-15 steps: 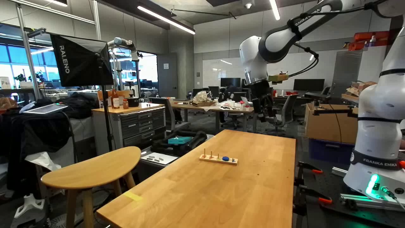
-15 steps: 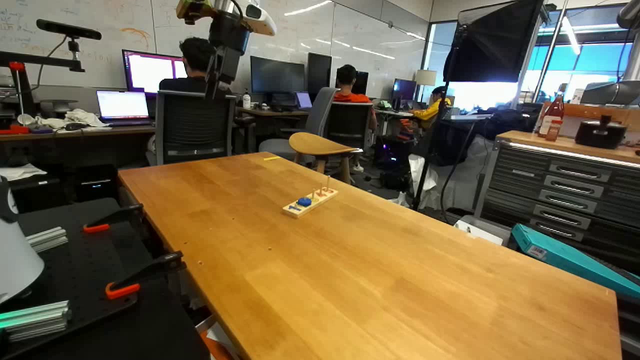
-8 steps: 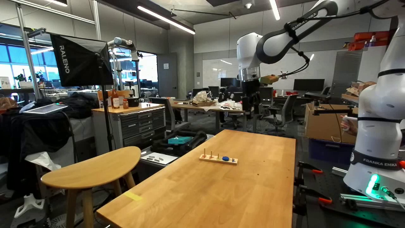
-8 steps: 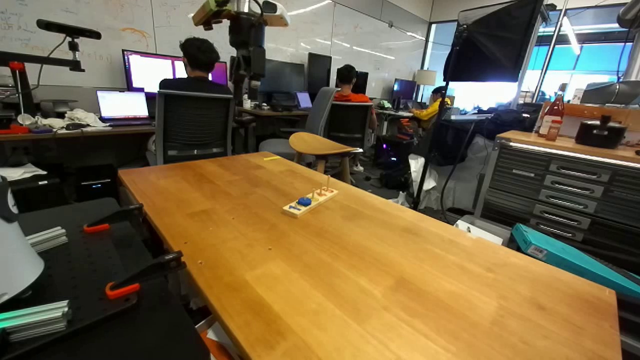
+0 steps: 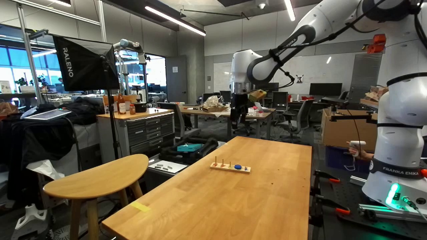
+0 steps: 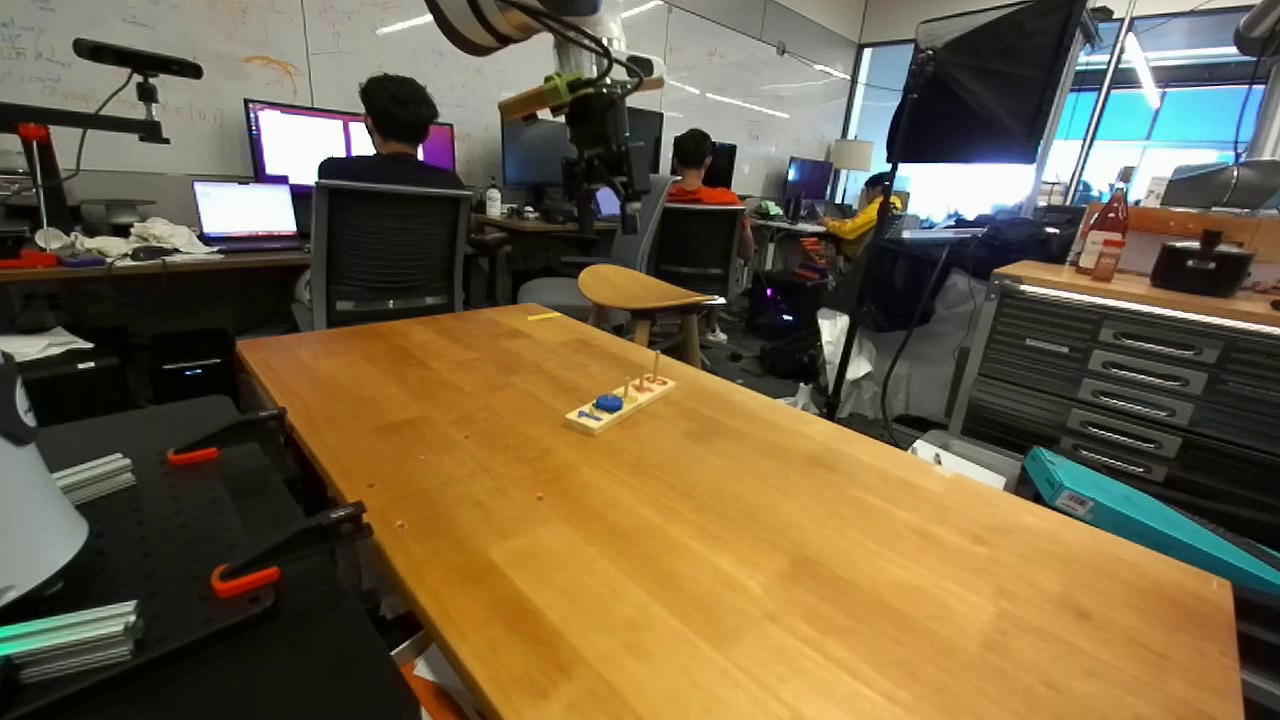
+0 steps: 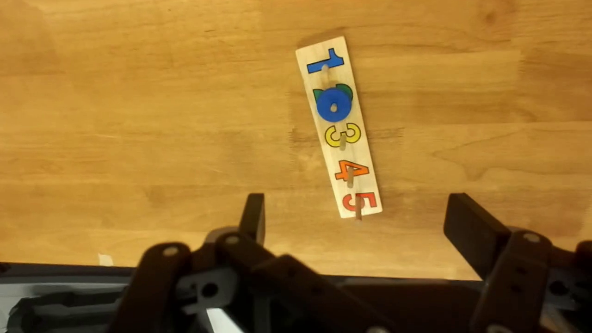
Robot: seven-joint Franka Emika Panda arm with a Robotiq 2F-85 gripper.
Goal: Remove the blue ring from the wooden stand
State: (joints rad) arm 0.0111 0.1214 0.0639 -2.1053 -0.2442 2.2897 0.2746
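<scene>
The ring [image 7: 325, 105] is on the stand [image 7: 356, 153], and the stand lies long and low on the table [image 5: 267, 206]. The ring sits round one of the pegs [image 7: 350, 177], between the blue 1 and the yellow 3, the peg's tip showing through its hole and bits of a green numeral peeking out from under it. The pegs get taller toward the red 5. Off one edge of the table there's a black case [image 5: 168, 155] with a teal box [image 5: 189, 147] lying in it; off the opposite edge a cardboard box [image 5: 340, 128] sits over a blue bin [image 5: 336, 159], on it or in it, I can't tell. The cabinet [image 6: 1040, 345] has its drawers [image 6: 1145, 380] pushed in, and on top stand a bottle [image 6: 1105, 225], a jar [image 6: 1107, 261] and a lidded pot [image 6: 1200, 268]. As for the pincer [image 7: 357, 199], it hangs well above the table, its fingers [image 7: 476, 236] spread wide with only air between them, well apart from both ring and stand.
</scene>
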